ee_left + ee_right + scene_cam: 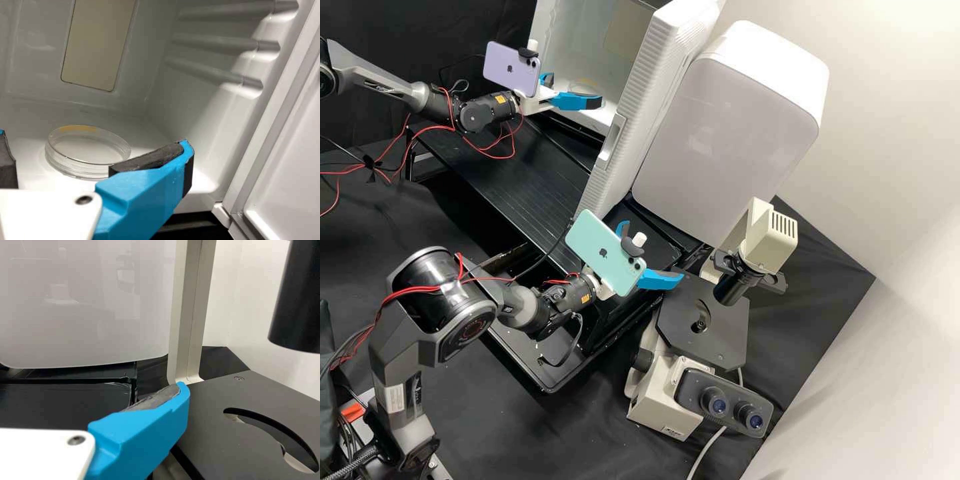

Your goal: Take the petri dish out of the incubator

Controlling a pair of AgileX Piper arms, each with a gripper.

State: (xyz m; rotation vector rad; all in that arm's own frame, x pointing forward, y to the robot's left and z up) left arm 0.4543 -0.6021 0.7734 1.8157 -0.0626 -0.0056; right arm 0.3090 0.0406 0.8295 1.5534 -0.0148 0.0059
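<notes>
Showing an early stage: left gripper (91, 151), released, inside the incubator (200, 115) close by the ungrasped petri dish (82, 145). Grasping and withdrawal remain; the right gripper is open and empty.

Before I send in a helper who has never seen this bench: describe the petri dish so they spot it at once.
Find the big white incubator at the back of the bench, door swung open. On its floor, just ahead of the left gripper, sits the petri dish: a shallow, round, clear dish amid plain white walls.

a lab: a microscope (703, 333) and a white incubator (653, 100) stand on a black bench (520, 427).
</notes>
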